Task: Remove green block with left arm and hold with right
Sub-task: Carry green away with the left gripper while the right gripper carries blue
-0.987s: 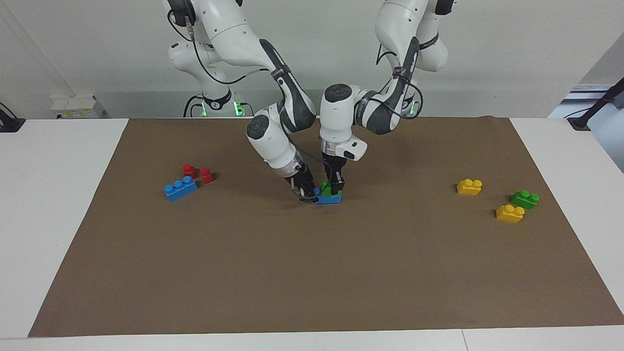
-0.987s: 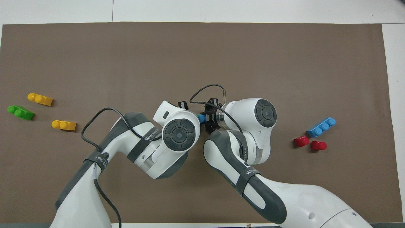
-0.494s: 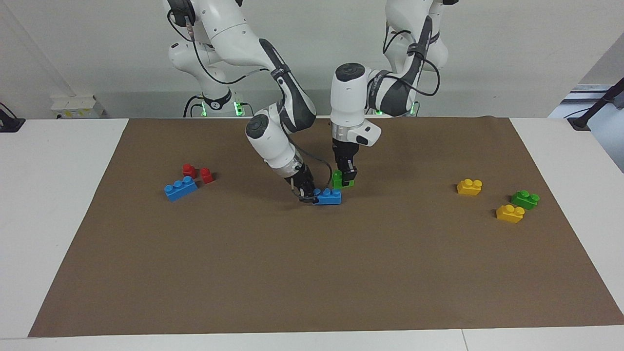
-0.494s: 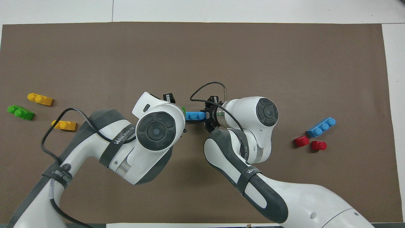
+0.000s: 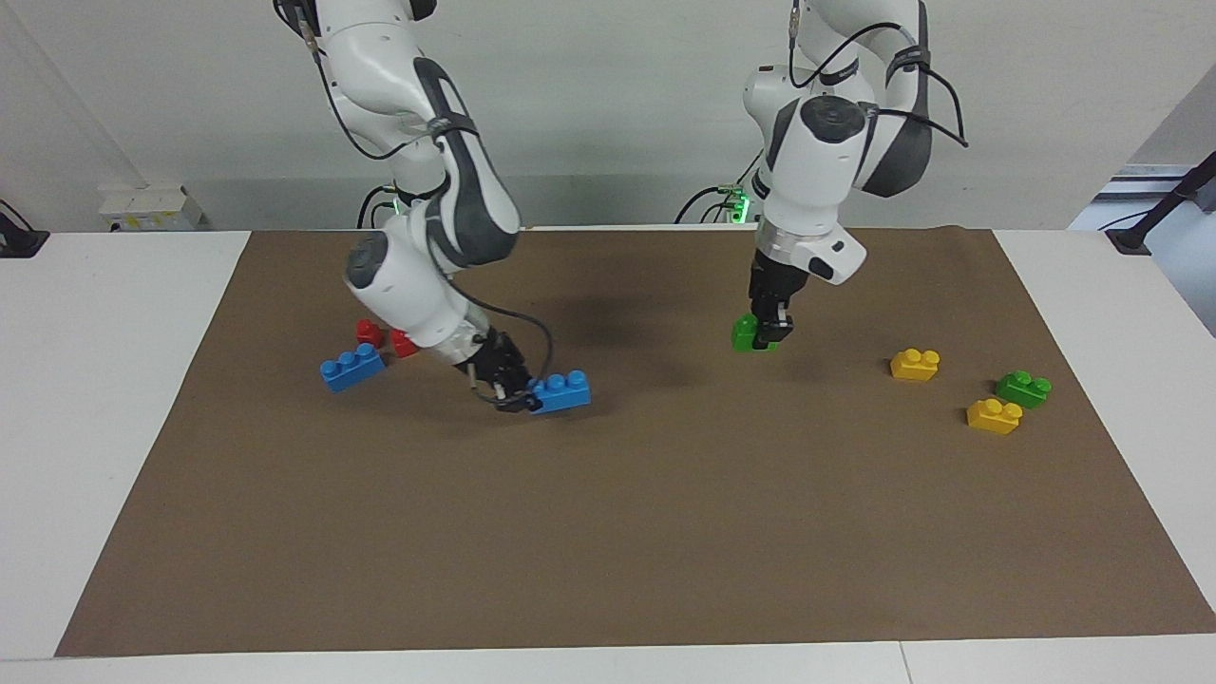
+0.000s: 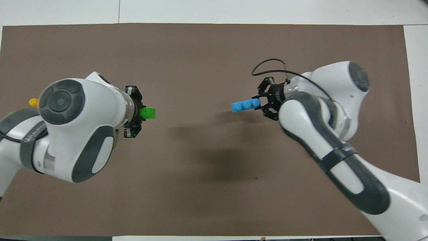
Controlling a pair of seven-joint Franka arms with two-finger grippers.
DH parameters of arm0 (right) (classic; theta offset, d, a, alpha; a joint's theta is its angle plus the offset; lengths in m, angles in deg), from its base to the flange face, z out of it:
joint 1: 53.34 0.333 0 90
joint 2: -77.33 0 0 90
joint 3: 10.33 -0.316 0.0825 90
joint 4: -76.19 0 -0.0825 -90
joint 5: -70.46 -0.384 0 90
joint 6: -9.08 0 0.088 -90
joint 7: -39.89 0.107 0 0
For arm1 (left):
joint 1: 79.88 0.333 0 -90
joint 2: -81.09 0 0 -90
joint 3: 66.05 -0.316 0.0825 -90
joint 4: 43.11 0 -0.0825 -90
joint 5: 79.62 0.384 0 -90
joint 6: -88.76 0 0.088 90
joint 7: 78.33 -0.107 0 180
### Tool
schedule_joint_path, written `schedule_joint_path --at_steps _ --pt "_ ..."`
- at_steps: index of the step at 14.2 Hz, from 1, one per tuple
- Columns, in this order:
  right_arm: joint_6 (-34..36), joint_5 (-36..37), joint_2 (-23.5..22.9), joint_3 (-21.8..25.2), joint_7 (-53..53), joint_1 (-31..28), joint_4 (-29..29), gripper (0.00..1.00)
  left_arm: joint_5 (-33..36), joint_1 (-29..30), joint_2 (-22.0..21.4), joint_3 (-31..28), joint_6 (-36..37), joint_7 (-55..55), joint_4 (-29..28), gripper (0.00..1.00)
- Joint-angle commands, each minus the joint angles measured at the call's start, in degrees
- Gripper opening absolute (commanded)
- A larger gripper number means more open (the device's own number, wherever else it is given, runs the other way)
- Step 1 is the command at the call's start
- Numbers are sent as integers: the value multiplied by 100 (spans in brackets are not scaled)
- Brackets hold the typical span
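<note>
Brown matting [image 5: 608,532] is spread over most of the white table [image 5: 114,380], and both arms are seen raised above it, well apart from each other. The left claw [image 5: 771,328] is held over the mat toward the left arm's end of the table, pinching the green block [image 5: 747,332] clear of the surface; the block juts out sideways from between the fingers, as is also seen in the overhead view [image 6: 147,113]. The right claw [image 5: 513,391] is tilted low over the mat nearer the right arm's end, clamped on one end of a blue three-stud brick [image 5: 562,391], which is carried lifted off the mat. A second blue brick [image 5: 351,368] is lying near two red pieces [image 5: 385,336]. Two yellow bricks [image 5: 915,364] and another green brick [image 5: 1023,389] are grouped at the left arm's end.
</note>
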Motion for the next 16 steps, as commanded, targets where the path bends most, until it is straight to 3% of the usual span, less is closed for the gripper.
schedule_joint_path --at_steps 1,5,14,15,16 --pt "543 264 115 -102 -1024 -1073 119 0 -282 545 -57 32 356 -1378 178 0" --pt "772 405 -95 -93 -1561 -1831 269 0 -405 1371 92 32 199 -3163 161 0" --pt "325 387 -184 -102 -1563 -1824 726 0 -309 2111 1576 15 -971 -4880 406 0" --pt "228 396 -175 -102 -1589 -1815 813 14 -257 2120 1812 15 -971 -4890 590 0" --pt "140 387 -158 -102 -1615 -1824 884 54 -213 2129 1998 15 -980 -4890 722 0"
